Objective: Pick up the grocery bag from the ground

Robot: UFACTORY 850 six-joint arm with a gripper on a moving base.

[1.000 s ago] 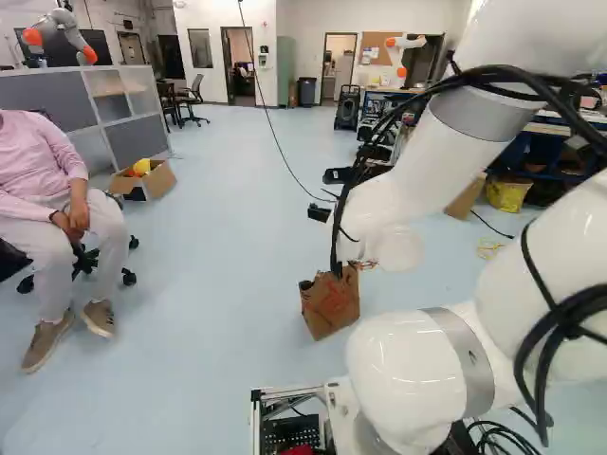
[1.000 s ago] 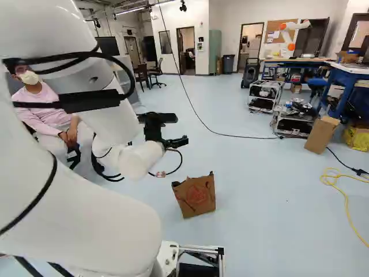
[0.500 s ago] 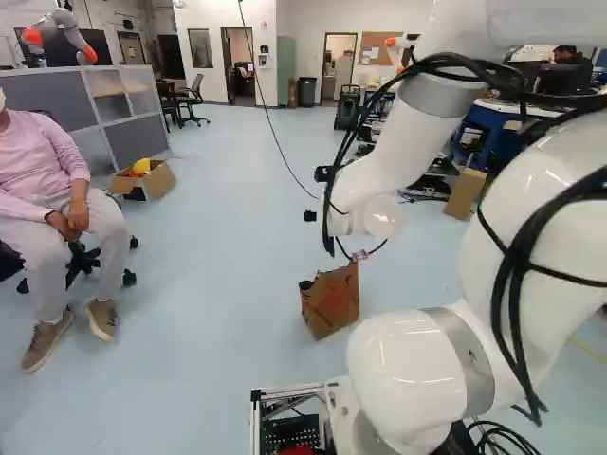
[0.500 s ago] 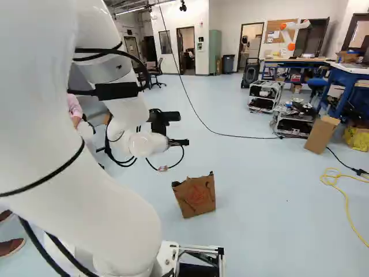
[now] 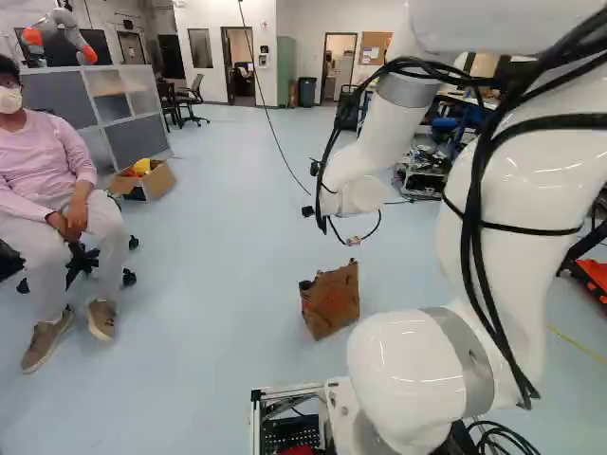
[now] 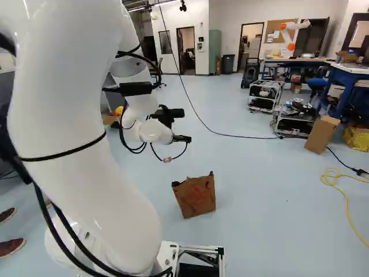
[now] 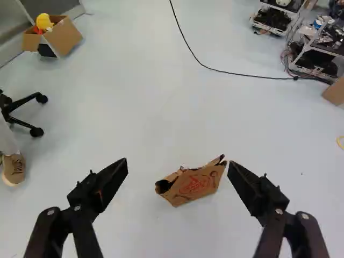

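Observation:
A brown paper grocery bag (image 6: 195,197) with a red print stands on the floor ahead of the base, also visible as the bag (image 5: 331,301) in the left base view. My gripper (image 6: 182,138) hangs in the air above and short of the bag in the right base view, its fingertips partly hidden. In the wrist view the gripper (image 7: 177,167) has its fingers spread wide, with nothing held. The crumpled top of the bag (image 7: 194,184) shows through the gap, well below the fingers and touched by neither.
A seated person (image 5: 57,180) is at the left of the left base view, near a carton (image 5: 144,180) with yellow things. Wheeled racks (image 6: 293,120), a cardboard box (image 6: 322,134) and a yellow cord (image 6: 340,187) lie rightward. A black cable (image 7: 215,70) crosses the floor. Another robot (image 6: 290,34) stands far back.
The arm has swung and reached farther forward, carrying the gripper away from the base and lower. The bag and the base have stayed where they were.

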